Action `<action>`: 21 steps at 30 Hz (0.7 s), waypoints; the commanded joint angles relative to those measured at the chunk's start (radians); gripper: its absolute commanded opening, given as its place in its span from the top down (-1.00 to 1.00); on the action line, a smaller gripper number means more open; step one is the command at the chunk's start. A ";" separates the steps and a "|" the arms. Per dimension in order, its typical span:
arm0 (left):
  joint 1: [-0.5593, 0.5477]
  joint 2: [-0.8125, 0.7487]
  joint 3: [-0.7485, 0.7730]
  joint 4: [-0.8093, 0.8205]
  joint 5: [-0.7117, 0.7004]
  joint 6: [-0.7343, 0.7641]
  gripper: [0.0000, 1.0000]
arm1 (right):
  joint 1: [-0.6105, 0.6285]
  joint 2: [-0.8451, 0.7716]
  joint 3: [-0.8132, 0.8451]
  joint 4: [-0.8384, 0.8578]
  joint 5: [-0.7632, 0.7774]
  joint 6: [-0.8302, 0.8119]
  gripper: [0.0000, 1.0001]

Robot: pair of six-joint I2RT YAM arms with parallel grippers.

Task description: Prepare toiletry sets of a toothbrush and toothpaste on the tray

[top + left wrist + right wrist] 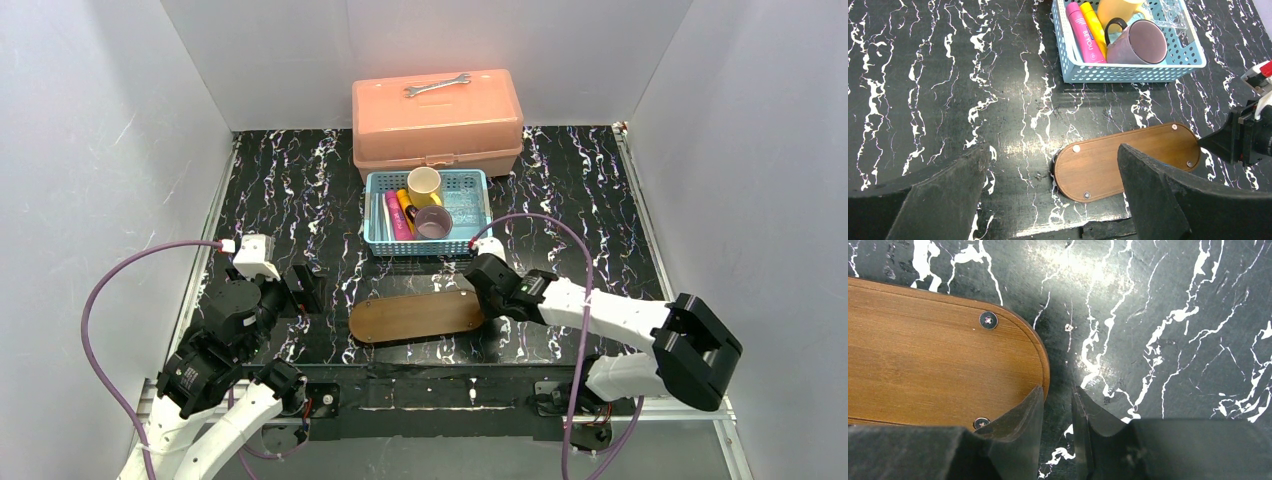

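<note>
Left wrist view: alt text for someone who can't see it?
An empty dark-brown wooden oblong tray lies ahead of the open left gripper. Behind it, a light-blue slotted plastic basket holds a magenta-pink tube, a yellow tube, a mauve mug and a yellow mug.

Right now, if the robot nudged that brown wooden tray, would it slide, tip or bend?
Probably slide: the tray lies flat and low on the smooth table, so tipping seems unlikely. Solid-looking wood suggests it stays stiff.
</note>
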 commanded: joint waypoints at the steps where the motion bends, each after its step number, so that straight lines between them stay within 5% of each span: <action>1: -0.003 0.000 -0.005 -0.009 -0.011 -0.004 -0.99 | 0.001 -0.045 -0.032 -0.054 0.041 0.013 0.32; 13: -0.003 0.003 -0.005 -0.009 -0.005 -0.005 -0.99 | 0.001 -0.093 -0.046 -0.103 0.047 0.036 0.32; 21: -0.003 0.005 -0.005 -0.009 0.000 -0.005 -0.99 | 0.000 -0.138 0.099 -0.124 0.079 -0.014 0.18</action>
